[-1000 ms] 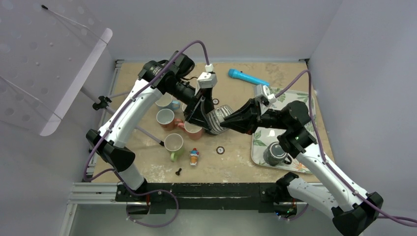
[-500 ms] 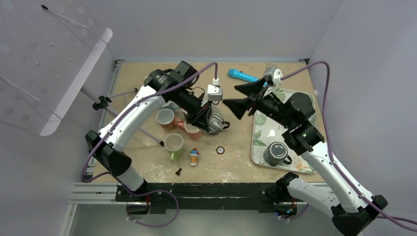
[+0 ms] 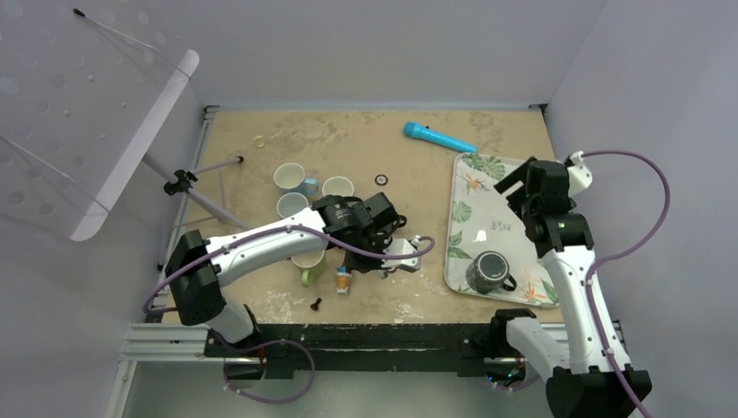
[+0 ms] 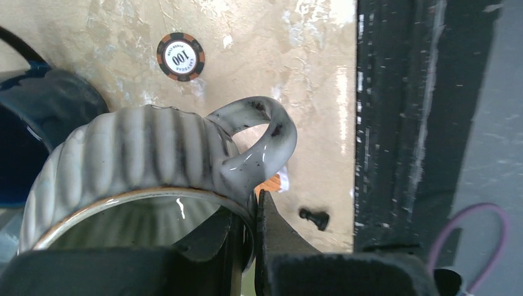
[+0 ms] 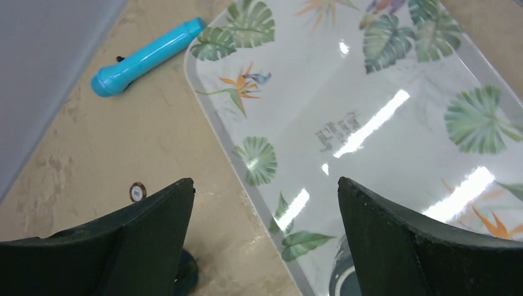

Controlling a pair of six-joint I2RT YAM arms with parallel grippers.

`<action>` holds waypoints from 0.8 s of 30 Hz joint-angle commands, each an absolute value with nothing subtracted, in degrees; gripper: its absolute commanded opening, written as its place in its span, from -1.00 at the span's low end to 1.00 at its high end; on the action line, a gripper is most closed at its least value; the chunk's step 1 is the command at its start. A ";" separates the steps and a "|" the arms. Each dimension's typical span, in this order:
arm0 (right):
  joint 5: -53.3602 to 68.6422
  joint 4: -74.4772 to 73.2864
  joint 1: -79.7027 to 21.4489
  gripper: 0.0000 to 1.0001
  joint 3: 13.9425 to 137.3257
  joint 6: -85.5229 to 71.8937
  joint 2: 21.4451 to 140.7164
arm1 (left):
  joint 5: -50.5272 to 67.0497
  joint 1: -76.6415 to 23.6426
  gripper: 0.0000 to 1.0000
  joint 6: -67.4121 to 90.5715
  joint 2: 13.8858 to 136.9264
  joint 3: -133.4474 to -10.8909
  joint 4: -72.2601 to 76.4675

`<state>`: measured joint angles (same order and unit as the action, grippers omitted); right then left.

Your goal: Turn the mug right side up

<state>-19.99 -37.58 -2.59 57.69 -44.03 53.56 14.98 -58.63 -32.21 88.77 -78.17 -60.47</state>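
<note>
In the left wrist view the ribbed grey mug (image 4: 142,154) hangs above the table with its mouth turned toward the camera and its handle (image 4: 262,132) to the right. My left gripper (image 4: 253,203) is shut on the mug's rim beside the handle, one finger inside and one outside. From above, the left wrist (image 3: 370,231) lies low over the table's middle and hides most of the mug. My right gripper (image 5: 265,181) stands open and holds nothing, over the leaf-print tray (image 5: 382,92), far right of the mug (image 3: 515,180).
A dark mug (image 3: 489,272) stands on the tray (image 3: 474,222). Several cups (image 3: 292,205) cluster left of centre. A small figurine (image 3: 344,279), a black pawn (image 3: 316,304) and a poker chip (image 4: 180,57) lie near the mug. A blue flashlight (image 3: 438,137) lies at the back.
My right gripper let go of the mug, opened and drew back right over the tray. My left gripper shut on the rim and carried the mug down.
</note>
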 commanded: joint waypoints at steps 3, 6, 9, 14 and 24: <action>-29.23 -49.98 -2.36 0.84 55.02 -58.62 45.71 | 2.41 -59.87 -1.00 -37.62 91.70 -76.37 -43.69; -29.27 -50.10 -2.20 0.83 52.14 -61.35 43.38 | 5.27 -55.48 -1.00 -39.38 95.33 -78.06 -43.00; -29.16 -50.80 -2.11 0.83 50.74 -62.49 43.02 | 4.65 -54.94 -1.00 -42.36 100.07 -79.89 -45.64; -27.18 -52.46 -1.81 0.83 51.75 -60.38 47.41 | 13.18 -53.37 -1.00 -46.27 102.74 -82.38 -52.61; -24.47 -51.61 -0.41 0.82 50.31 -61.12 51.83 | 12.09 -49.41 -1.00 -51.22 114.14 -96.79 -59.87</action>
<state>-25.78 -51.35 -1.72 51.05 -59.57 50.37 13.04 -51.31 -47.83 110.39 -88.66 -58.41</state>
